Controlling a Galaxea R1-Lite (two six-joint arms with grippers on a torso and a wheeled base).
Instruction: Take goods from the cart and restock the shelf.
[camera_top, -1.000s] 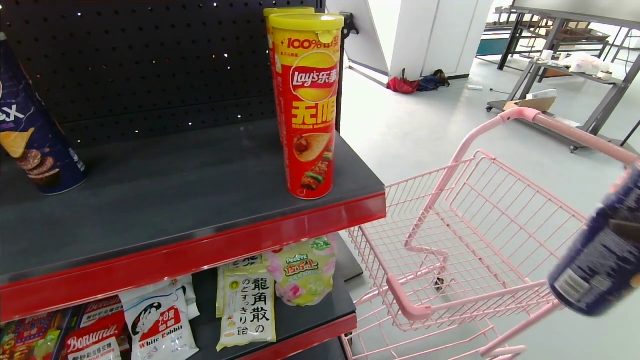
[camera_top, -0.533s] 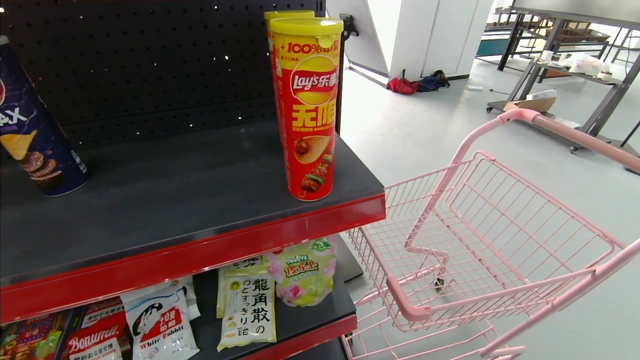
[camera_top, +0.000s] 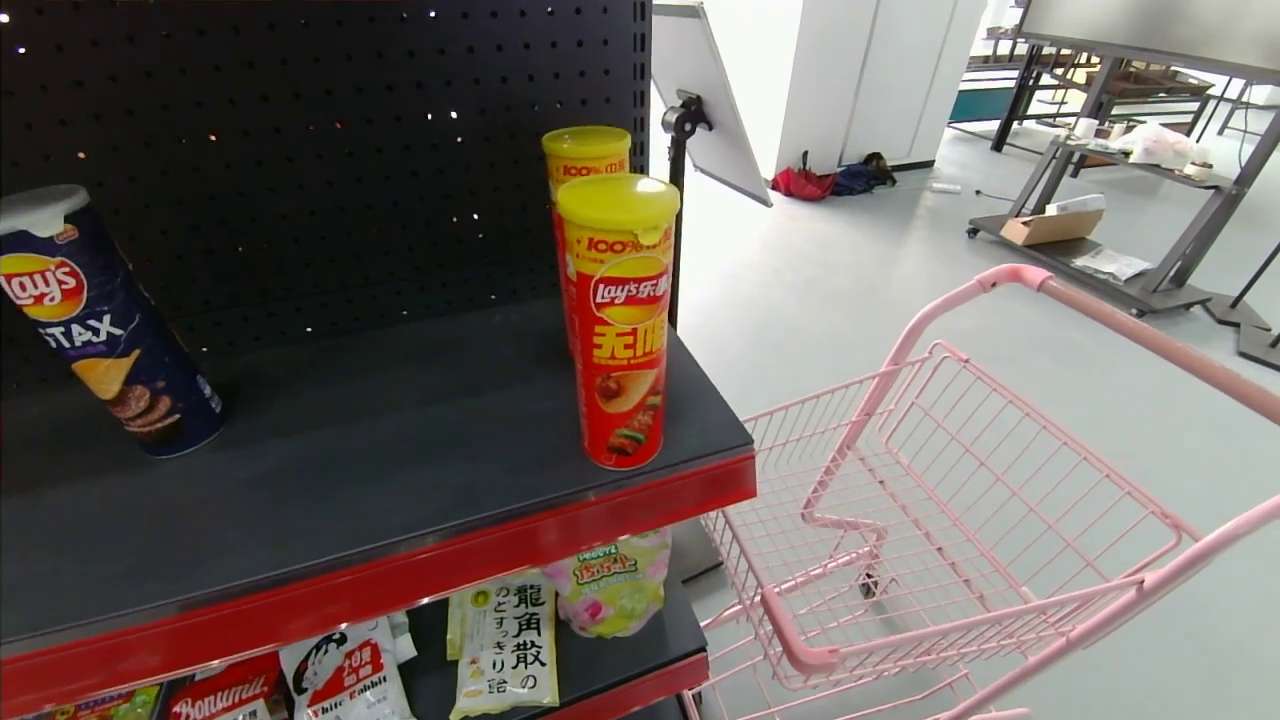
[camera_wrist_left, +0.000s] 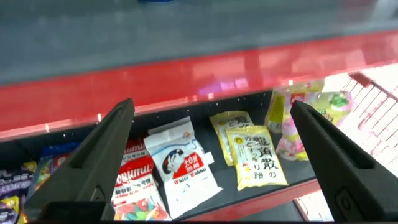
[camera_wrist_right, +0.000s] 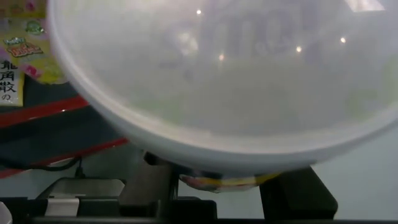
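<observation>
With a white-lidded can judged held in the closed right gripper and the left gripper spread empty, placing is in hand; the can is next to be stood upright on the shelf at centre frame.

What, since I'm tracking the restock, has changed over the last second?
The dark blue chip can carried near the pink cart moved off to the right. The head camera tilted up. The red chip cans, shelved blue can and cart stayed put.
</observation>
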